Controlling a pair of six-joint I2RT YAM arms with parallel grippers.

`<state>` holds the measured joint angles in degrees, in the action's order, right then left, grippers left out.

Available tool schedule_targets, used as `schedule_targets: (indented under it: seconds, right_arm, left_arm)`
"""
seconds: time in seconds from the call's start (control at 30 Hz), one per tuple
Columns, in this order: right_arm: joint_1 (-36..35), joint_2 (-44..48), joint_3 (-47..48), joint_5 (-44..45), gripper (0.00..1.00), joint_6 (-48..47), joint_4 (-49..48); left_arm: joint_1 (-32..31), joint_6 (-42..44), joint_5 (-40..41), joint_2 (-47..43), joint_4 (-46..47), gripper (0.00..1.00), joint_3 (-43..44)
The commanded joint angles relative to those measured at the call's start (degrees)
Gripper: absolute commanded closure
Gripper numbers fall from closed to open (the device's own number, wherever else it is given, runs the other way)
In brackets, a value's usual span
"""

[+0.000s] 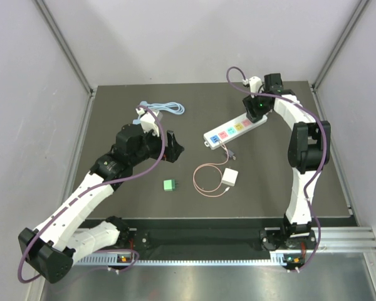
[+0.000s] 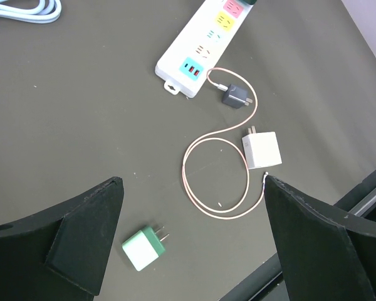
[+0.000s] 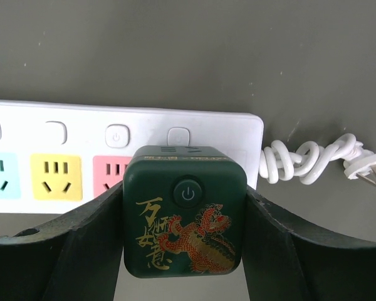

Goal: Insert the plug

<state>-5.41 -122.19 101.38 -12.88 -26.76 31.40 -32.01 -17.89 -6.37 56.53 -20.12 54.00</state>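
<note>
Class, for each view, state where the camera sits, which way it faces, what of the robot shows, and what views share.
Top external: above and behind the robot, facing down on the table; left arm and right arm show.
Left wrist: above the table, facing down at strip, charger; open left gripper shows.
Right wrist: close over the strip's end, facing down; right gripper opens around a green plug.
Shared: all see the strip.

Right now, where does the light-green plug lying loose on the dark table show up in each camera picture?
Top external: the small light-green plastic plug sits just left of centre.
Left wrist: the plug, bottom left of centre, between the open black jaws.
Right wrist: not in it; the jaws open around a dark green cube plug.
Shared landmark: the long white power strip with coloured sockets, in all three.
</note>
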Motion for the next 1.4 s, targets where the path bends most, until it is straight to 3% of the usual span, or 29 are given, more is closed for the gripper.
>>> schedule_targets:
  seconds: [0.0, 0.83, 1.37]
  right_arm:
    - [0.0, 2.1, 1.5, 1.0, 0.36, -0.9, 4.1]
    - [-1.1, 2.7, 6.6, 0.2, 0.27, -0.8, 4.8]
    - [-1.1, 4.1, 7.2, 0.5, 0.27, -0.6, 5.2]
  left_arm:
    - [0.1, 0.1, 0.0, -0.2, 3.5, 0.02, 1.3]
    - [0.2, 0.6, -0.3, 0.2, 3.7, 0.02, 0.7]
    - [0.2, 0.6, -0.3, 0.2, 4.1, 0.02, 0.5]
